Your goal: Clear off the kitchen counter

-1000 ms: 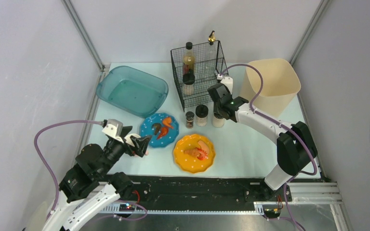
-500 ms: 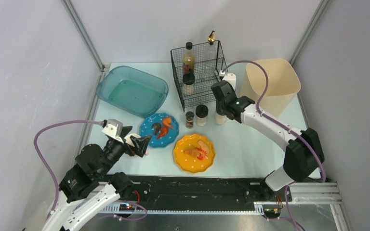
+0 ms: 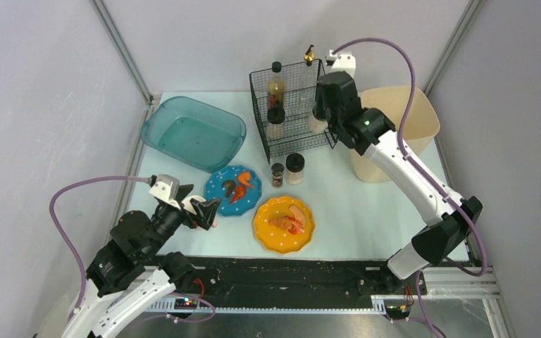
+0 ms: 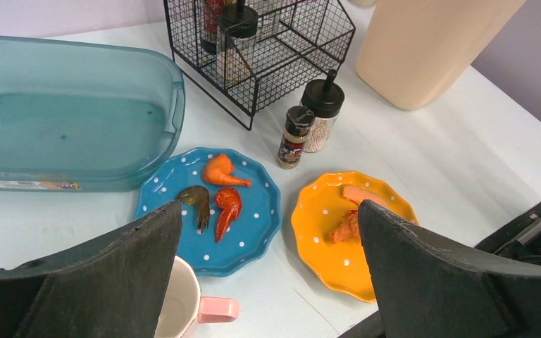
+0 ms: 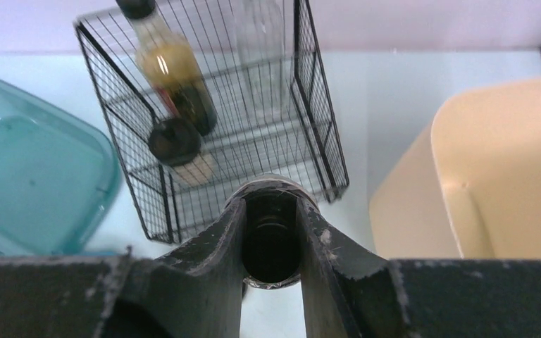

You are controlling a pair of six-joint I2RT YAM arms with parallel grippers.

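The pale mint-blue kitchen counter [image 3: 366,211] holds a blue plate [image 3: 233,189] and an orange plate [image 3: 284,223], both with food pieces, and two spice jars [image 3: 287,170]. My right gripper [image 3: 322,105] is raised beside the black wire basket [image 3: 289,105]. In the right wrist view, this gripper [image 5: 271,204] is shut on a black-capped jar [image 5: 271,246] above the basket's near corner. My left gripper [image 4: 268,211] is open and empty. It hovers over a pink-handled mug [image 4: 183,310] near the front left.
A teal tub [image 3: 192,132] lies at the back left. A tall beige bin [image 3: 398,127] stands at the back right. The basket holds bottles [image 3: 276,88]. Metal frame posts rise at the back corners, and a black rail [image 3: 289,278] runs along the front.
My right gripper has lifted the black-capped jar off the counter, up and back from beside the two other jars to the basket's right side. The left arm has not moved.
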